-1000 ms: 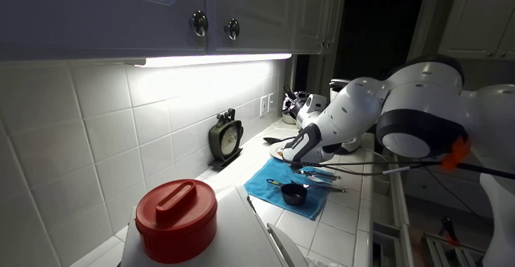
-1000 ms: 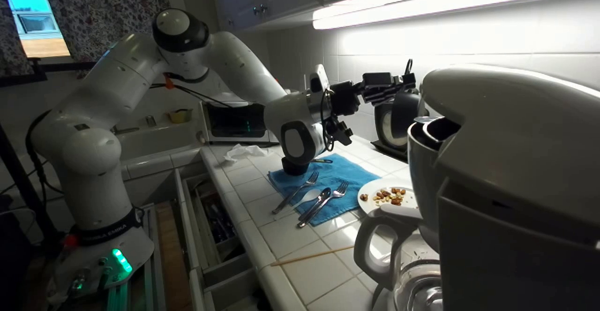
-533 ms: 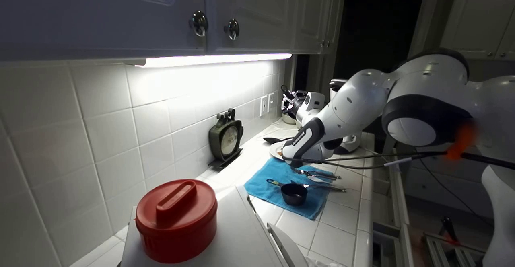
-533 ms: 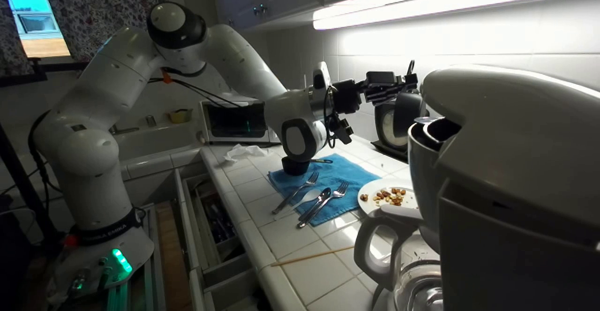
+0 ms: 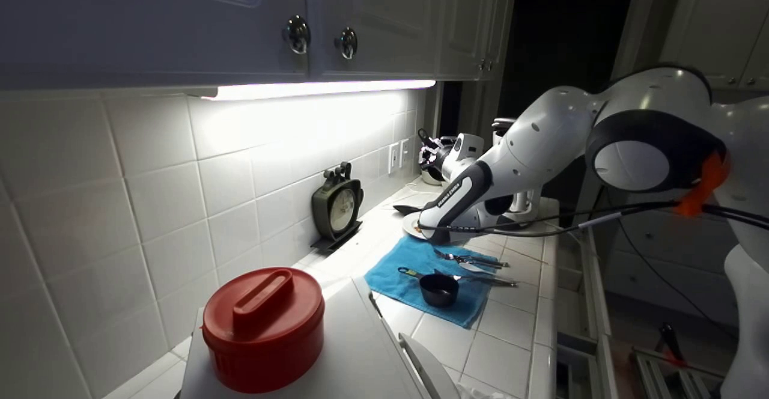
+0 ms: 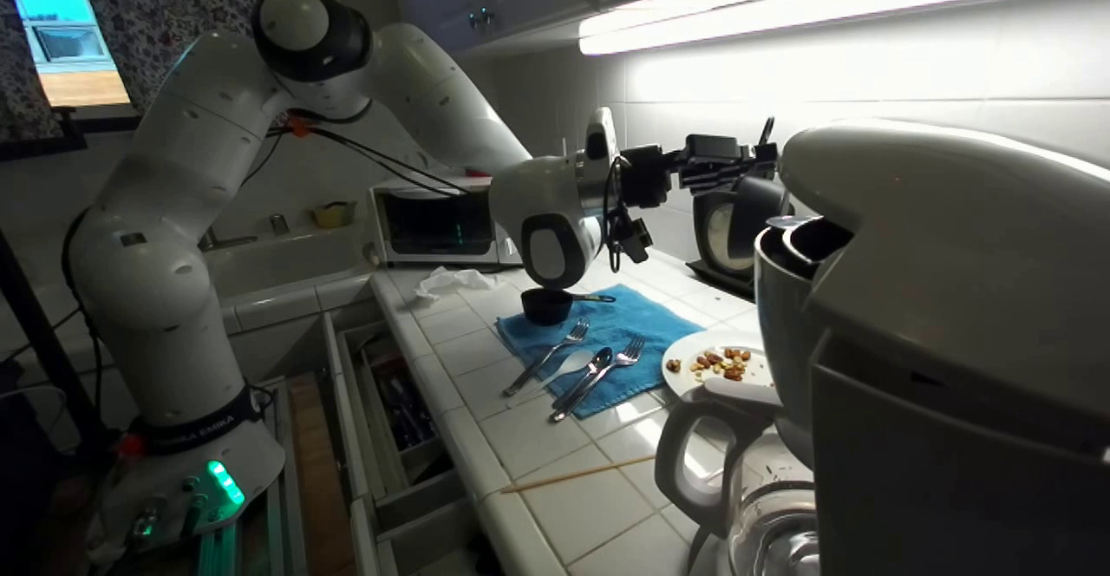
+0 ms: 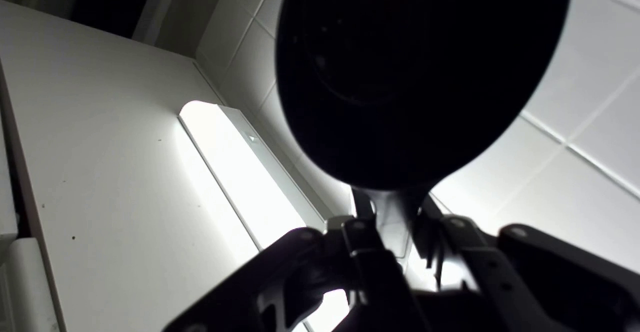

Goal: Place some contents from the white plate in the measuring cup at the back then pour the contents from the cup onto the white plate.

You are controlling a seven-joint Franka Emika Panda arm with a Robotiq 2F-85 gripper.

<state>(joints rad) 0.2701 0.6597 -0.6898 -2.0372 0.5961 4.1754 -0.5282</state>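
— Where is the cup?
— The round black-blue measuring cup [image 7: 415, 72] hangs in the air, its narrow handle pinched in my pincer [image 7: 395, 214]. At least I take it for the task's cup; a second round dark cup [image 5: 438, 292] with a yellow-marked handle stands on the blue cloth towel [image 5: 414, 255], so a mix-up is possible.
— And the hold?
— The weight sits out beyond my grip, so the cup could twist if I bump it. It looks turned on its side; anything carried at that angle would spill. Whether something is inside, I can't tell: too dark in there.
— The plate?
— The small round shallow white plate [image 6: 688, 345] carries loose brown and pale nuts [image 6: 716, 359]. Sweeping hard would scatter them over the white tiled tabletop [image 5: 498, 357]; pressing on the rim could tip the plate.
— Farther out?
— The bulky white rounded appliance [image 6: 936, 212] hides part of that plate in an exterior view, so I might misjudge the gap and knock it. And if I lowered without turning, my white wrist link [image 6: 551, 251] could come down on the shiny metal cutlery [image 6: 598, 376].
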